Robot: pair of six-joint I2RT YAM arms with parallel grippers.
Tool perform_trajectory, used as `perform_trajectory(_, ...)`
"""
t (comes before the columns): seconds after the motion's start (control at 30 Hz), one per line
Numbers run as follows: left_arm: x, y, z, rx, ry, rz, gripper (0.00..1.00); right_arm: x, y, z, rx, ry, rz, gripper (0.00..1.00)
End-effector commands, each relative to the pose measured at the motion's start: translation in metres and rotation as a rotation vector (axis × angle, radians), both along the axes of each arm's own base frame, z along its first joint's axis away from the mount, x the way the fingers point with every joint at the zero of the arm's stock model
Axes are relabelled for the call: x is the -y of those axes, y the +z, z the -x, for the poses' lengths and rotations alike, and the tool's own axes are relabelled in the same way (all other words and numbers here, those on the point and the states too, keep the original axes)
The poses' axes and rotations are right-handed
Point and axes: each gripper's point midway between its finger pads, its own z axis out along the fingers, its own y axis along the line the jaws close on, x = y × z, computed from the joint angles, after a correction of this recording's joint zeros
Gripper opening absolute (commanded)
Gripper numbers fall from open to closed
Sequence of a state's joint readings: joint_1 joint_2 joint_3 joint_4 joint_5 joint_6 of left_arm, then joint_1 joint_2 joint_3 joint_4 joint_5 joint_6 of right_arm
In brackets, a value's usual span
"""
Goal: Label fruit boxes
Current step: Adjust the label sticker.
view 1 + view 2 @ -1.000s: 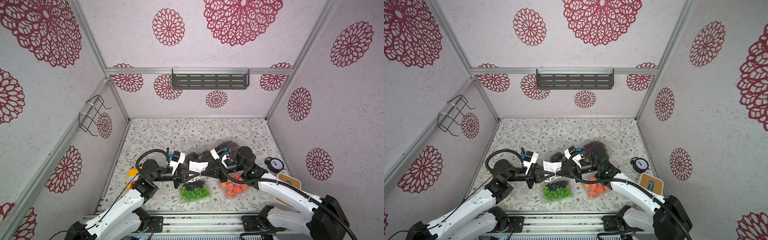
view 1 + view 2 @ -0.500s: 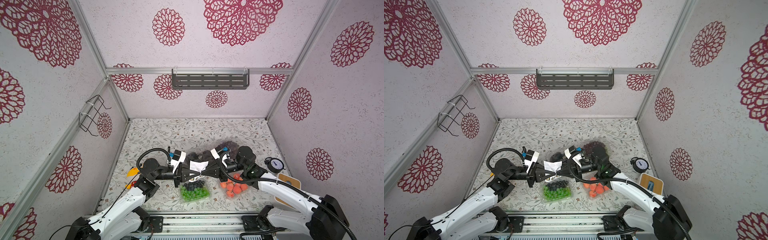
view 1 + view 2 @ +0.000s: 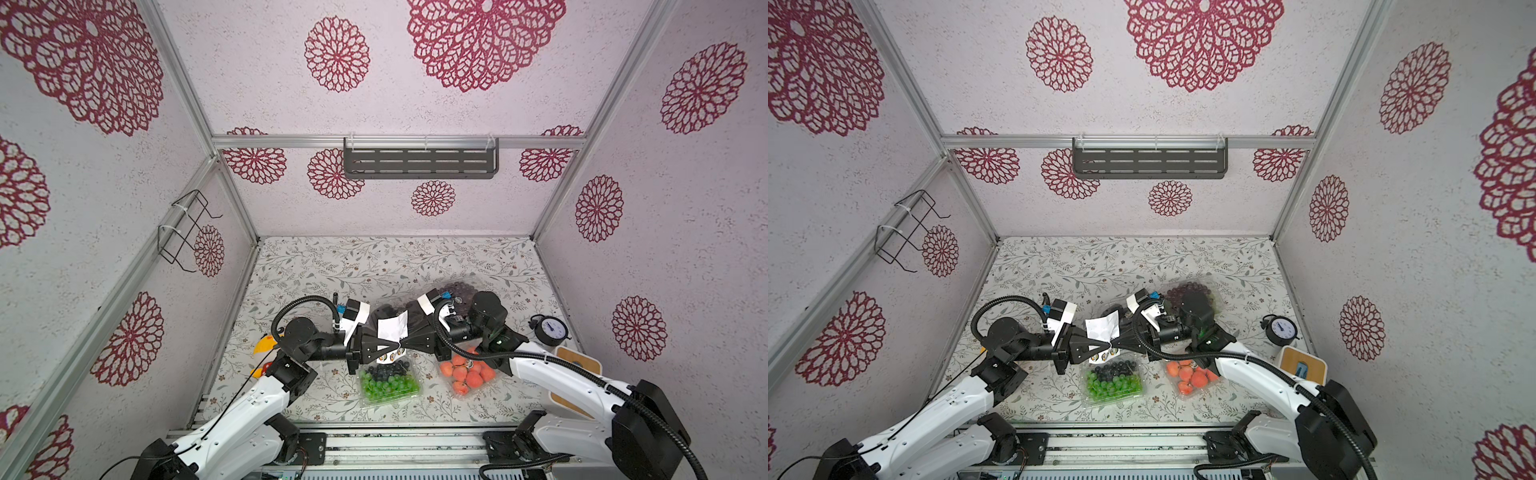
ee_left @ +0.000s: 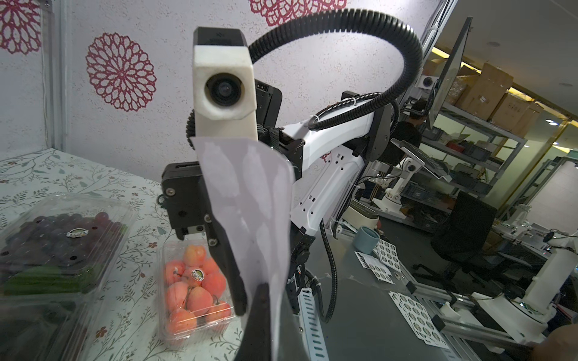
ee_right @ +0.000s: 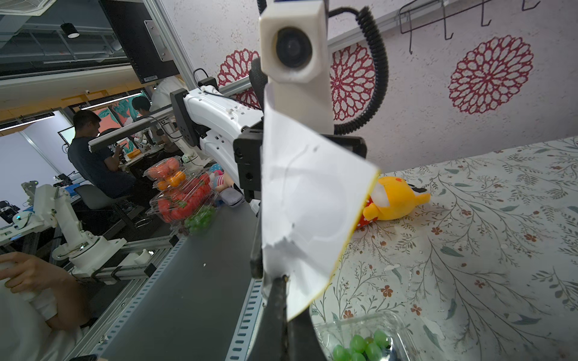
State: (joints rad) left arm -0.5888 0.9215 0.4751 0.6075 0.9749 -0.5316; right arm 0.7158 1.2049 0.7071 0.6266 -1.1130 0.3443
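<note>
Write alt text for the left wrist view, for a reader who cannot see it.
A white sticker sheet stands up close to the camera, pinched by the left gripper and the right gripper. On the flowered table lie a box of orange-red fruit and a box of dark purple grapes, each lid labelled.

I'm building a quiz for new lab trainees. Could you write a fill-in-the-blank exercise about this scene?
1. The sticker sheet pinched by the left claw and right claw is coloured ___.
2. Below it lies the fruit box of blue and ___ fruit.
3. The orange-red fruit box bears a round sticker on its ___.
4. The yellow plush toy lies near the ___ arm.

Missing words: white; green; lid; left.
</note>
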Motion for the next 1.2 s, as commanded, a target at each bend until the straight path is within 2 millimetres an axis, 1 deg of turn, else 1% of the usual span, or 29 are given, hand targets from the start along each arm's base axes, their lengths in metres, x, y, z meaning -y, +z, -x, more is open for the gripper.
perform_trajectory(0.0, -0.002, 0.005, 0.006, 0.032, -0.007, 0.016, 0.00, -0.004, 0.013, -0.006, 0.023, -0.018, -0.030, 0.00)
perform_trajectory(0.13, -0.002, 0.006, 0.006, 0.037, -0.002, 0.018, 0.00, -0.006, 0.008, -0.011, 0.007, -0.030, -0.013, 0.00)
perform_trajectory(0.23, -0.002, 0.006, 0.005, 0.037, 0.001, 0.016, 0.00, -0.006, 0.007, -0.010, 0.007, -0.026, -0.012, 0.00)
perform_trajectory(0.4, 0.000, 0.000, -0.006, 0.020, 0.045, -0.003, 0.00, -0.002, 0.011, 0.000, 0.008, 0.020, -0.044, 0.00)
perform_trajectory(0.6, 0.000, -0.001, -0.010, 0.017, 0.064, -0.007, 0.00, 0.000, 0.011, 0.003, 0.009, 0.032, -0.040, 0.00)
perform_trajectory(0.73, -0.001, 0.000, -0.009, 0.017, 0.067, -0.007, 0.00, 0.002, 0.014, 0.006, 0.020, 0.031, -0.048, 0.00)
perform_trajectory(0.9, -0.001, 0.000, -0.010, 0.012, 0.069, -0.010, 0.00, 0.004, 0.017, 0.008, 0.034, 0.026, -0.058, 0.06)
perform_trajectory(1.03, -0.001, -0.001, -0.011, 0.010, 0.072, -0.014, 0.00, 0.004, 0.015, 0.008, 0.032, 0.026, -0.055, 0.14)
perform_trajectory(1.17, 0.000, -0.002, -0.011, 0.006, 0.066, -0.014, 0.00, 0.005, 0.018, 0.008, 0.036, 0.026, -0.062, 0.18)
